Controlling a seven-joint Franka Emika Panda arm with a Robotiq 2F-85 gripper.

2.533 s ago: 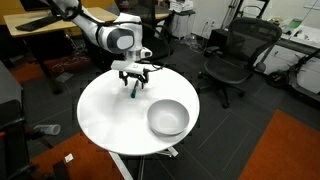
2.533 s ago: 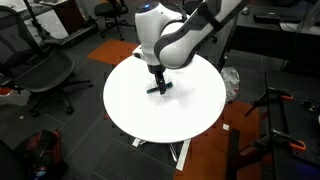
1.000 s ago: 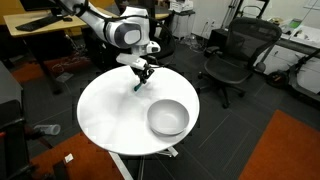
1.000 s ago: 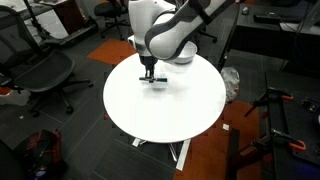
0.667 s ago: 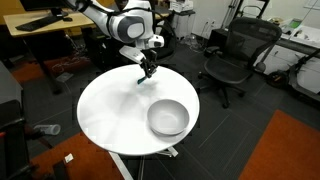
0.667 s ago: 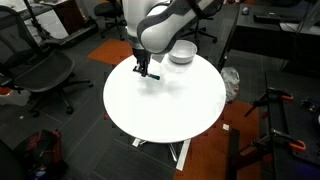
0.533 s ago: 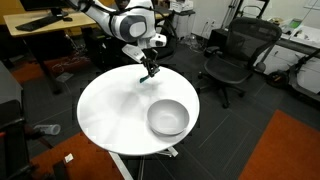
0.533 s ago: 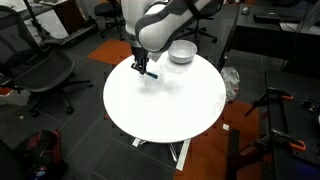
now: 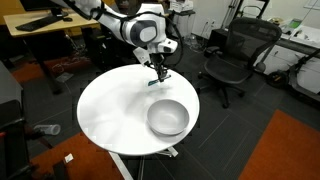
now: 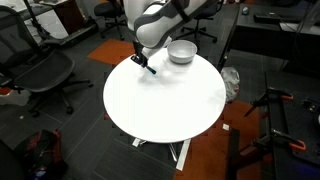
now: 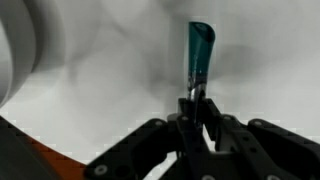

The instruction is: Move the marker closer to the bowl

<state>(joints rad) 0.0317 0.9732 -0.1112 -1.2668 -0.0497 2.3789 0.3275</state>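
Observation:
My gripper [image 9: 159,73] [image 10: 142,61] hangs above the round white table [image 9: 110,110] [image 10: 160,105], near its edge, and is shut on the marker. The marker [image 9: 158,80] [image 10: 150,69] is a short dark stick with a teal tip that pokes out sideways from the fingers. In the wrist view the teal marker [image 11: 199,52] sticks out past the closed gripper [image 11: 197,108] over the white tabletop. The light grey bowl [image 9: 168,117] [image 10: 181,51] sits on the table, apart from the gripper; in both exterior views the arm hides no part of it.
Black office chairs [image 9: 235,55] [image 10: 45,75] stand around the table. Desks [image 9: 40,30] line the back wall. An orange carpet patch [image 9: 285,150] lies on the floor. A black workbench is beside the table.
The gripper has carried the marker, lifted off the tabletop, sideways across the table towards its rim, turning as it went. The bowl has stayed in place.

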